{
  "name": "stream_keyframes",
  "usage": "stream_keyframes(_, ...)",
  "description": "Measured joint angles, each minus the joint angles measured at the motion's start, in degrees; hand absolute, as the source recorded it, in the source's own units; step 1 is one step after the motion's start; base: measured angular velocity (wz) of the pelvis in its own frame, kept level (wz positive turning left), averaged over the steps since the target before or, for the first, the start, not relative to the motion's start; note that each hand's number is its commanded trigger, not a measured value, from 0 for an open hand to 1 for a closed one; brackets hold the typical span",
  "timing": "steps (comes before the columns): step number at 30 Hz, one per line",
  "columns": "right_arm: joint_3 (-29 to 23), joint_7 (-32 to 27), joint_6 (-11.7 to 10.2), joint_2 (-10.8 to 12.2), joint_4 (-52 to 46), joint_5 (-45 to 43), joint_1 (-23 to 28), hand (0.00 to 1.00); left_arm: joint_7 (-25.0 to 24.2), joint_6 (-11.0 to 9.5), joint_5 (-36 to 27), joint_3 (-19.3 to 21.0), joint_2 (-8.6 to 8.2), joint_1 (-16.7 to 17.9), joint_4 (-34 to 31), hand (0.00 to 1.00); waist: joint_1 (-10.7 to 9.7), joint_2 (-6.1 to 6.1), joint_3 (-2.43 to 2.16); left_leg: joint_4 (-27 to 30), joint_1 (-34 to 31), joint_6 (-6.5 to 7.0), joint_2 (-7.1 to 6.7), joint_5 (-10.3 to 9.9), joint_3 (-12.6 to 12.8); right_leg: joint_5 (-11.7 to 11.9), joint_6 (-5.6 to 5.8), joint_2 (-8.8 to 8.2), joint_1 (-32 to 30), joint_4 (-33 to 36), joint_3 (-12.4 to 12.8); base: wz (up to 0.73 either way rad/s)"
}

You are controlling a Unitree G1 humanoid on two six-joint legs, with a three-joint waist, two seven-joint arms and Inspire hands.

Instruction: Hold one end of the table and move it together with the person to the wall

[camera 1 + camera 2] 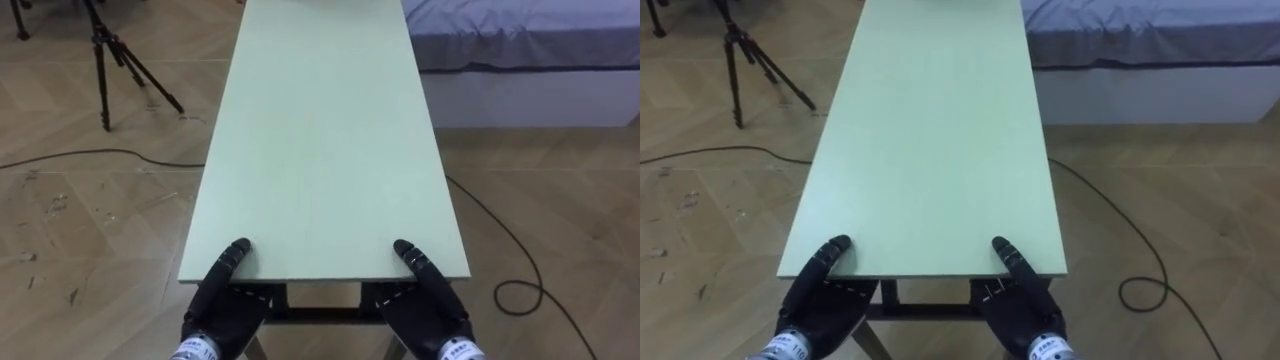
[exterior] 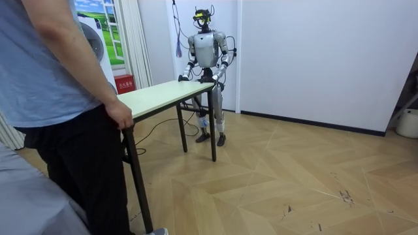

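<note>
1. Where the wooden floor (image 1: 70, 230) lies off the left long edge of the tabletop (image 1: 320, 140), a black tripod (image 1: 115, 55) stands near the far end. A dark cable (image 1: 90, 155) runs across the boards towards the tabletop.
2. Left hand (image 1: 222, 305): clamped on the near short edge, close to the near left corner. The thumb lies on top and the rest of the hand is tucked beneath the edge.
3. Tabletop: pale green, long and narrow, running straight away from the robot. Its surface carries nothing. Dark frame members show under the near edge, between the two hands.
4. Right hand (image 1: 430, 305): clamped on the same near edge, close to the near right corner. Its thumb is likewise on top, with the rest of the hand below the edge.
5. Off the right long edge, a bed (image 1: 520, 40) with a grey-blue cover stands near the far end. A second cable (image 1: 510, 250) loops over the floor beside the near right corner.
6. Room view: a person (image 2: 59, 78) stands at the room view's left. The person's hand (image 2: 121, 114) rests on the end corner opposite the robot. All the table legs I can see are on the floor. The robot stands upright at the other short end, before a white wall, with both arms reaching forward to the edge.
</note>
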Motion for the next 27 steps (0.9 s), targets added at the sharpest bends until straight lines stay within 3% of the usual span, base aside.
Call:
stream_keyframes(21, -0.1, -3.3, -0.3, 0.4, -1.8, -0.2, 0.0, 1.0, 0.4, -0.9, 3.2, 0.0, -0.75, -0.3, -0.2, 1.0, 0.2, -0.28, 0.16, -0.1, -0.1, 0.0, 0.01, 0.0, 0.3, 0.0, 0.01, 0.0, -0.2, 0.0, 0.0, 0.0)
stream_keyframes(27, -0.2, -5.9, -0.7, 0.5, -4.1, -0.7, 0.1, 1.0, 3.1, -0.9, 3.7, 0.1, -1.05, -0.2, -2.7, 1.0, 0.4, -0.29, 0.16, 0.0, -0.8, 0.0, 0.04, 0.0, 0.2, 0.1, -0.1, -0.03, -0.8, 0.2, -0.1, 0.0)
